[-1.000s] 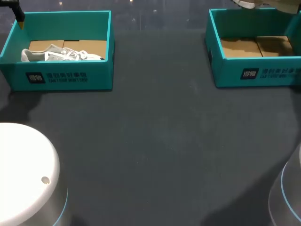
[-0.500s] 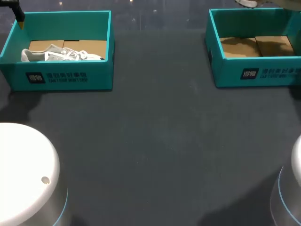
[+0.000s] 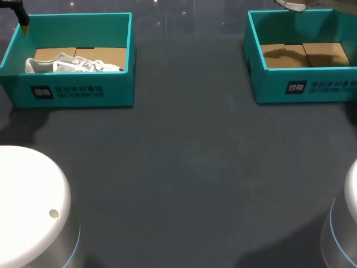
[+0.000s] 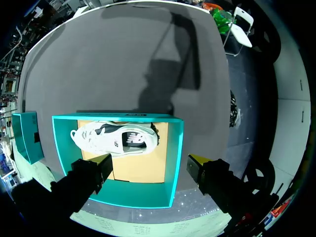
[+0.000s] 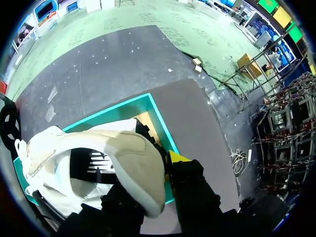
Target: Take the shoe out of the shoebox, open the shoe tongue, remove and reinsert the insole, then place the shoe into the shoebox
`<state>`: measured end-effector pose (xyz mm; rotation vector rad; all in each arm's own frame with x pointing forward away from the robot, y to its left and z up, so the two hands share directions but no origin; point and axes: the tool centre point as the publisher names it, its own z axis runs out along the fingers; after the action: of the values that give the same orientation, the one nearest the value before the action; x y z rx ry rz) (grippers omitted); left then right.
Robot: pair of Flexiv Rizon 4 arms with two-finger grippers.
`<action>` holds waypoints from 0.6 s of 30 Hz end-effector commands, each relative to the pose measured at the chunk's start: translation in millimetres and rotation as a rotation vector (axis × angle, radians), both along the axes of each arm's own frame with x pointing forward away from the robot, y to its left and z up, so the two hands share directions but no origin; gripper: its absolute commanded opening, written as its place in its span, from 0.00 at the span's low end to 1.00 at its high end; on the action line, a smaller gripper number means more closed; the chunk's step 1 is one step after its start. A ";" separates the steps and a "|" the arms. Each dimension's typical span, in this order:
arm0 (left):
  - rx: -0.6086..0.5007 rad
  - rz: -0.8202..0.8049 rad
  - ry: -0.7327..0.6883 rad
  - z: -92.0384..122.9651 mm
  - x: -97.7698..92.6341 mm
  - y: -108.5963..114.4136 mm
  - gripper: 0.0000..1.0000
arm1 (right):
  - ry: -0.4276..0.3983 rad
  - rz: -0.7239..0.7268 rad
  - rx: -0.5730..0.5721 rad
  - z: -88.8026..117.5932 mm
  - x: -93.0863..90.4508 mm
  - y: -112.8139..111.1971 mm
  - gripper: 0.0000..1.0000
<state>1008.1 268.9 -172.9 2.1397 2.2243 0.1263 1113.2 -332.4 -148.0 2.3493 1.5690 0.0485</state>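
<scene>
The left gripper (image 4: pixel 150 165) is held above the left teal cardboard shoebox (image 3: pixel 83 92), near its far edge. Its fingers are spread wide and nothing is between them. A white lace-up sneaker (image 3: pixel 72 65) is seen standing upright on that box's brown floor. The right gripper (image 5: pixel 148 180) is clenched on a white-and-beige sneaker with black side markings (image 5: pixel 98 158), which is held in the air over the far wall of the right teal cardboard shoebox (image 3: pixel 304 86).
</scene>
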 end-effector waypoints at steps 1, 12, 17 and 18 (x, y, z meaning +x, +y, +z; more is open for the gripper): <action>0.001 -0.001 -0.003 0.2 -1.2 0.5 1.00 | 0.007 0.011 -0.009 2.8 -28.4 15.2 0.00; 0.001 -0.001 -0.003 0.2 -1.2 0.5 1.00 | 0.006 0.055 -0.056 21.6 -126.3 54.5 0.00; 0.001 -0.001 -0.003 0.2 -1.2 0.5 1.00 | 0.031 0.068 -0.030 19.4 -168.4 76.3 0.00; 0.001 -0.001 -0.003 0.2 -1.2 0.5 1.00 | 0.031 0.068 -0.030 19.4 -168.4 76.3 0.00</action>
<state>1008.1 268.9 -172.9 2.1398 2.2242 0.1262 986.8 -265.8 -126.5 2.3474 1.6834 -0.0813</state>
